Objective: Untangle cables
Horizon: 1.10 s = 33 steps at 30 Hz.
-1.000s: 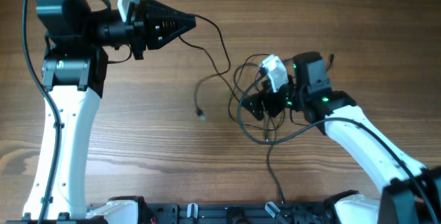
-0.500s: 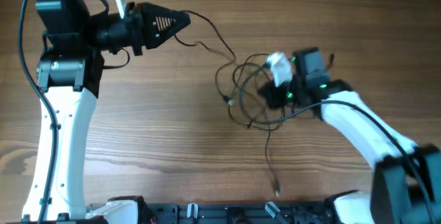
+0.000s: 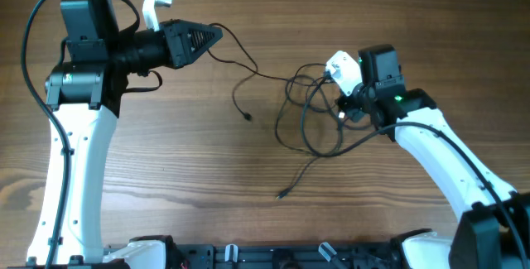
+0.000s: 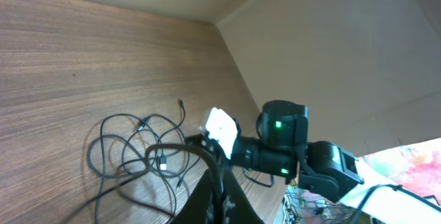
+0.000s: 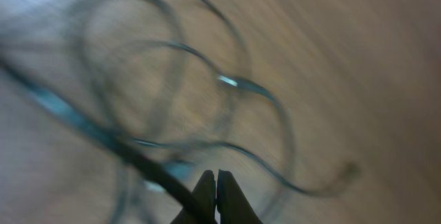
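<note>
Black, very thin cables [image 3: 315, 112] on a wood-grain table [image 3: 182, 186], overhead view; the main knot of loops lies right of centre, touching the right gripper [image 3: 346, 110]; one strand runs from the knot up and left to the left gripper [image 3: 217, 34], and a plugged end [image 3: 249, 118] lies on the wood between the two. Change over the last second: the right gripper, then spread over the knot, has shut and drawn up and to the right; its fingers are now pressed together, with the wrist camera's own cable passing in front of them (wrist view blurred); the left gripper stays closed on its strand and has backed slightly leftward; a long tail that reached the near edge has been dragged inward, its plug [image 3: 281, 194] now lying free below the knot. Judged effect: the loops sit wider, yet several crossings persist; separation has only begun.
</note>
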### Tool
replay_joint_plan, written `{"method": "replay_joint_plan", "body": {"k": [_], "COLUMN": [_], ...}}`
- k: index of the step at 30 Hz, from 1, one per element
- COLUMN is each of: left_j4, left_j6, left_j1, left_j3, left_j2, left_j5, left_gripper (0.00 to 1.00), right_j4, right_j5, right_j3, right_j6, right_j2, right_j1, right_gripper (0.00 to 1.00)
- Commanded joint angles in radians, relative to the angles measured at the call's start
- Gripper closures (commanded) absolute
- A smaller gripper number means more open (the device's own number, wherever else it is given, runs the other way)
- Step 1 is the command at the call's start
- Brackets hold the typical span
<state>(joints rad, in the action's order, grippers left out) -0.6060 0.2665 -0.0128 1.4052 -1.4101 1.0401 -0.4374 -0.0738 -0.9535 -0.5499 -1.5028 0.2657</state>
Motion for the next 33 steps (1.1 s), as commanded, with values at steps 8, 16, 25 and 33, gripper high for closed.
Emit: {"method": "replay_joint_plan", "body": {"k": [8,16,25,33], "left_j4": [-0.028,-0.109,-0.039,-0.035], "left_j6": [-0.023,0.06,0.109,0.148], "left_j1": [0.042,0.117,0.139,0.139], "left_j3": [0.001,0.001,0.002,0.002], "left_j2": [0.0,0.0,0.0,0.0], "left_j5": [-0.079,-0.323,0.004,0.07], "left_gripper": [0.96,0.96,0.96,0.96], "right_j4": [0.301,0.397,0.554,0.68], "right_j5": [-0.113,1.023,1.015,1.13], "right_j3": [-0.002,-0.002,-0.002,-0.002], "right_j6": [0.31,0.33,0.288,0.296], "right_j2": [-0.014,0.017,-0.05,-0.118], "right_j1": [0.029,0.051,0.051,0.114], "right_gripper": [0.96,0.95,0.0,0.01]}}
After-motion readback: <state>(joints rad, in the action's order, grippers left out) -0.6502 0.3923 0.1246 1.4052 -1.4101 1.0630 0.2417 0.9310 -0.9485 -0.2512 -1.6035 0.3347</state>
